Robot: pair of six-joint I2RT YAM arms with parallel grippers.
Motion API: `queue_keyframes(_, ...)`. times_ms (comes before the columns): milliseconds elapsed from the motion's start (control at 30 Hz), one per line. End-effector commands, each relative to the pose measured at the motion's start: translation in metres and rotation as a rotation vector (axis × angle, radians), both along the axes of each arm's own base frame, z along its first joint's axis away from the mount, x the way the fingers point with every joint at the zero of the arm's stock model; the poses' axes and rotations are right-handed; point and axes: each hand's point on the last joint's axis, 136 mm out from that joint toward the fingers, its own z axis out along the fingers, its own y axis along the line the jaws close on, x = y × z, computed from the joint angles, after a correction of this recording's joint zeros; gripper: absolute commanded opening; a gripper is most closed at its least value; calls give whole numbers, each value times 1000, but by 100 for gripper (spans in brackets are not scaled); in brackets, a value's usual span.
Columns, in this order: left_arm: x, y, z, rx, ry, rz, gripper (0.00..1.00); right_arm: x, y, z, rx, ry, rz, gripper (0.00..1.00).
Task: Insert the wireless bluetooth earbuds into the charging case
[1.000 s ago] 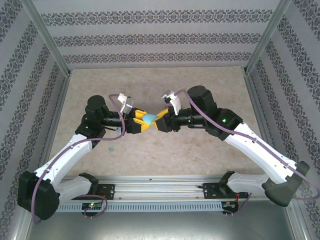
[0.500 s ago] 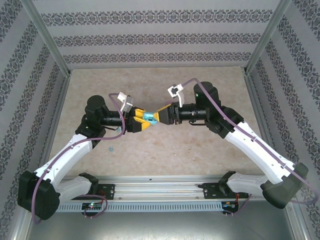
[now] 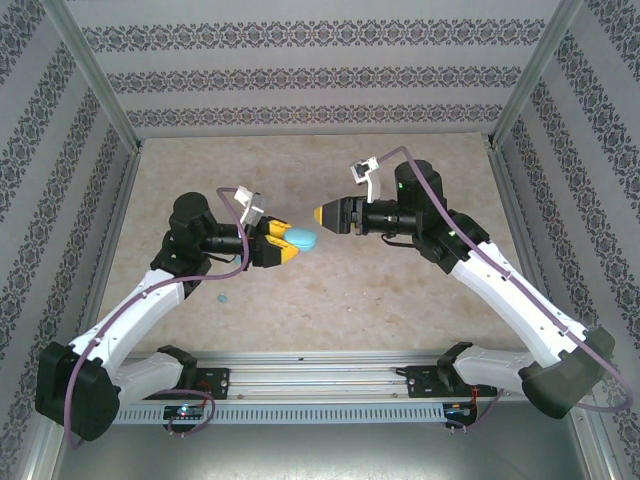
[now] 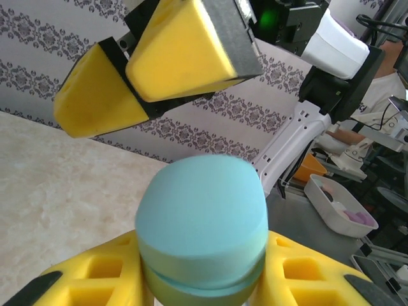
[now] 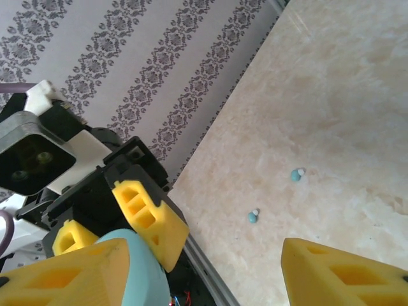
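Both arms raised, elbows out, wrists meeting above the tabletop (image 3: 400,290) centre. The left gripper (image 3: 288,243) clamps a smooth turquoise oval plastic case (image 4: 201,217). The right gripper (image 3: 320,213) is spread wide, yellow foam fingers (image 5: 338,277) free. Two tiny turquoise pebble earbuds (image 5: 253,217) lie near the tabletop's left near edge.

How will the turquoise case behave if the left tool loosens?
The turquoise case looks smooth and rounded, so it would likely slip. The left tool pinches only one end, so it may tip. Its seamed shell looks rigid.
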Motion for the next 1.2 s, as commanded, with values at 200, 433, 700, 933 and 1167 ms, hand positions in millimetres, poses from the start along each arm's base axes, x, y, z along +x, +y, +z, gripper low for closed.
queue_keyframes(200, 14, 12, 6, -26, -30, 63, 17, 1, 2, 8, 10, 50, -22, 68)
queue_keyframes(433, 18, 15, 5, -38, -13, 65, 17, -25, 19, 5, -118, -140, 101, 74)
queue_keyframes(700, 16, 14, 7, -40, 0, 44, 17, -33, 37, 1, -177, -228, 196, 77)
queue_keyframes(933, 16, 14, 7, -42, 10, 30, 17, -27, 46, -6, -233, -238, 233, 76)
queue_keyframes(1167, 14, 14, 9, -42, 12, 21, 17, -18, 42, -9, -284, -275, 202, 73)
